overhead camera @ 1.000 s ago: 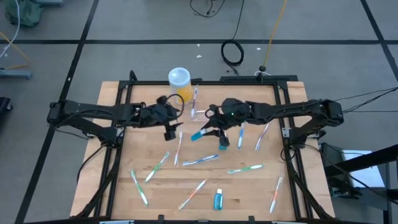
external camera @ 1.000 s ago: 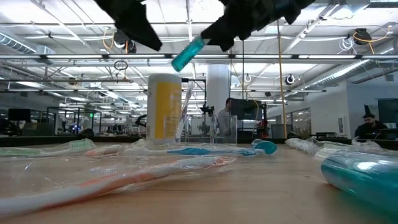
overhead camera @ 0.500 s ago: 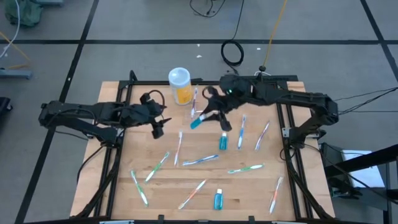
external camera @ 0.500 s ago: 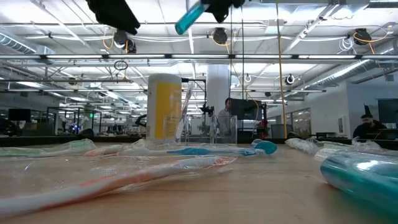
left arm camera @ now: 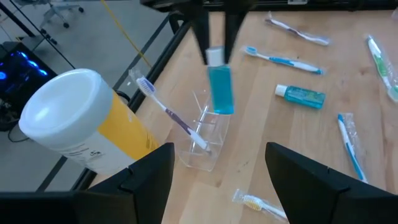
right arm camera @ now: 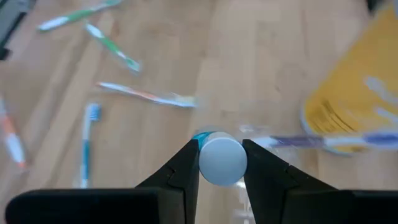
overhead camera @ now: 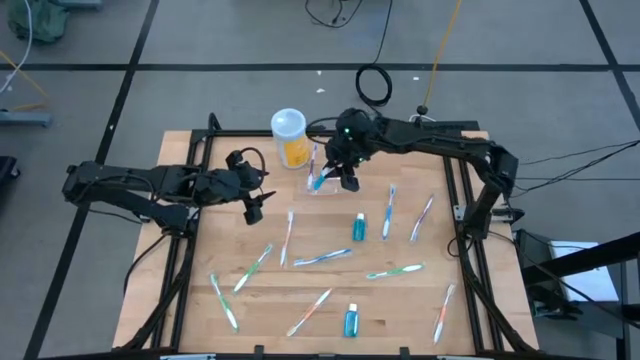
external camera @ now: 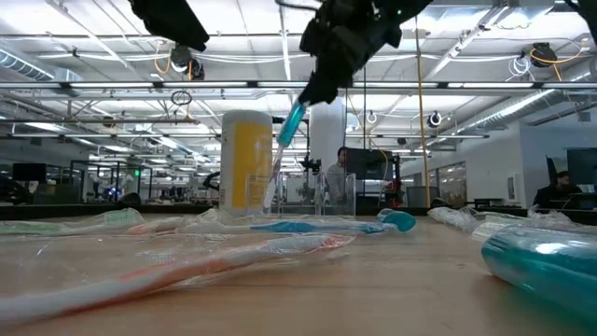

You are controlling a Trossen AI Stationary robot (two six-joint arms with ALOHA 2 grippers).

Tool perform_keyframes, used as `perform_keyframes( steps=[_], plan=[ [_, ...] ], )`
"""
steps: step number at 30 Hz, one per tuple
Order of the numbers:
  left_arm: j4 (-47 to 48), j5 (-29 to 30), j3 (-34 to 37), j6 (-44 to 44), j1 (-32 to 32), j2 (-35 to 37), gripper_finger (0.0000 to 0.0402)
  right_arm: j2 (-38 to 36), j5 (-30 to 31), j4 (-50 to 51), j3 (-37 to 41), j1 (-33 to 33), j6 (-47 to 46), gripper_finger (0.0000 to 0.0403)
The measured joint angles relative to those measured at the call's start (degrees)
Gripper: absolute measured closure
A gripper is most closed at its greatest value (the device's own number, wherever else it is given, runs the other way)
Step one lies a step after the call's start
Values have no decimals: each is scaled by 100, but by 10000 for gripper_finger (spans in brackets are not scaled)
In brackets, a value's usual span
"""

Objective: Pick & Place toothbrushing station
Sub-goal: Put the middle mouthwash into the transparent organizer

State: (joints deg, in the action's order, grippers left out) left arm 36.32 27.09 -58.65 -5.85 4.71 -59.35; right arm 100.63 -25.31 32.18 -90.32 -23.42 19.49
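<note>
Left wrist view: right end effector (left arm camera: 216, 59) pinches teal toothpaste tube (left arm camera: 220, 90) by its cap, above clear toothbrushing station (left arm camera: 206, 138) beside yellow cup (left arm camera: 81, 124). Station probably light, tippy, slick: grip rim. Left end effector (overhead camera: 254, 208) partly open.

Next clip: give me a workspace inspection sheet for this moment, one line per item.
Surface: light wooden tabletop, black frame.
Job's things: clear plastic toothbrush holder, one purple-handled toothbrush in it; blue toothpaste tube with white cap above it.
Clutter: yellow-orange cup with white lid; loose toothbrushes; two more small blue tubes.
Grippers: right gripper shut on the tube's cap; left gripper open, waiting left of the holder.
Cables: coiled black cable on the floor.
Surroundings: grey tiled floor; people far behind.
</note>
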Motion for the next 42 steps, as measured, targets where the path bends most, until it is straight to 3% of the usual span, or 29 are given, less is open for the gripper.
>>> perform_keyframes(
  steps=[12, 19, 31, 42],
  plan=[
    [-2, 2, 0, 9, -1, -2, 146, 162, 293, -42, 75, -457, -36, 312],
    [-6, 2, 0, 5, -2, -1, 146, 165, 267, -145, 486, -433, 169, 312],
    [-66, 7, 0, 5, -2, -2, 146, 169, 276, -1329, 1376, -431, 245, 311],
    [-64, 7, 2, 5, -1, -1, 146, 169, 278, -1348, 1464, -436, 185, 306]
  ],
)
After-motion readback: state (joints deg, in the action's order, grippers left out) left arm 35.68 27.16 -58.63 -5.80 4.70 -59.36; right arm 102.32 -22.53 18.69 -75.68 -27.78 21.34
